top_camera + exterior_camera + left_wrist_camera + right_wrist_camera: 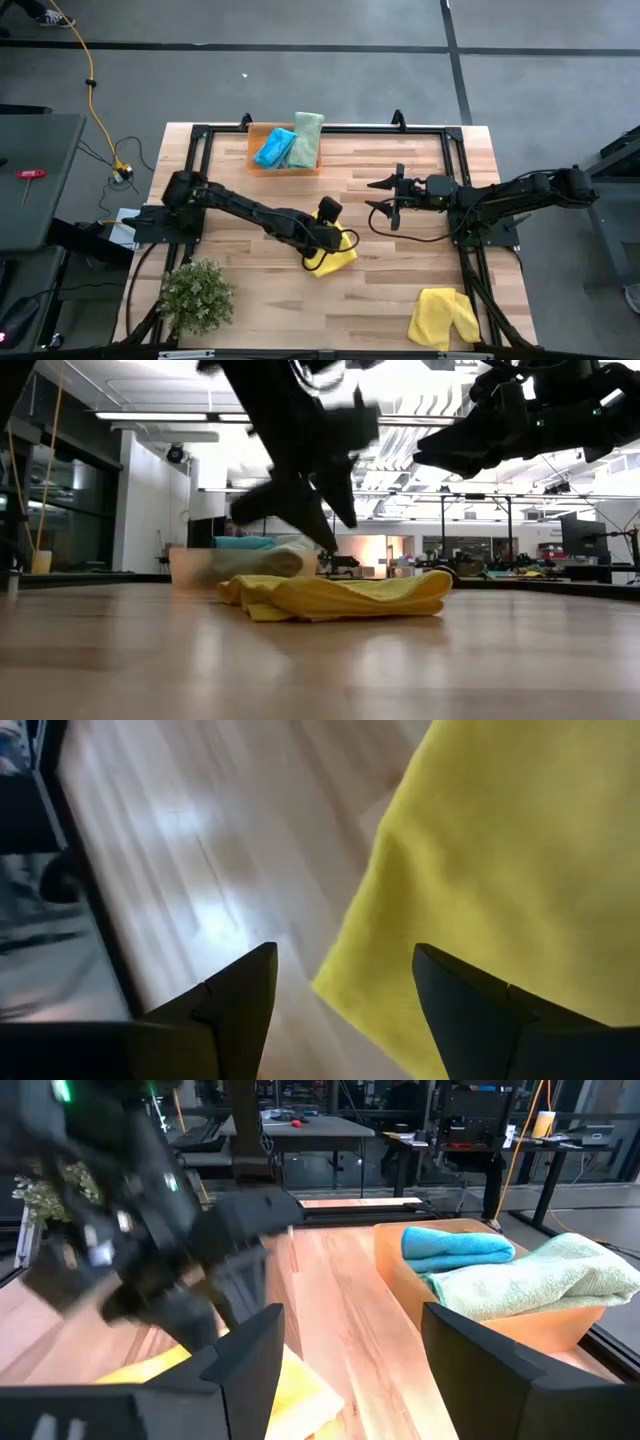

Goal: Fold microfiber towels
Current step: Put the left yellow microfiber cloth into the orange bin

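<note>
The left tool [322,240] hangs over the yellow towel [335,255] at the middle of the table [400,300], fingers wide and holding nothing. The right tool [388,200] waits nearby, also wide. A shallow pinch (edge only) could drag the towel crooked.

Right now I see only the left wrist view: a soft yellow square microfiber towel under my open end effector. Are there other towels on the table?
Observer: Yes, a second yellow microfiber towel lies crumpled in the high view's lower right corner.
Operator: Where is the other arm?
Observer: The right end effector hovers open over bare wood, apart from your towel.
Operator: Any towels put away?
Observer: A teal-blue towel and a light green towel lie in the flat orange rectangular tray.
</note>
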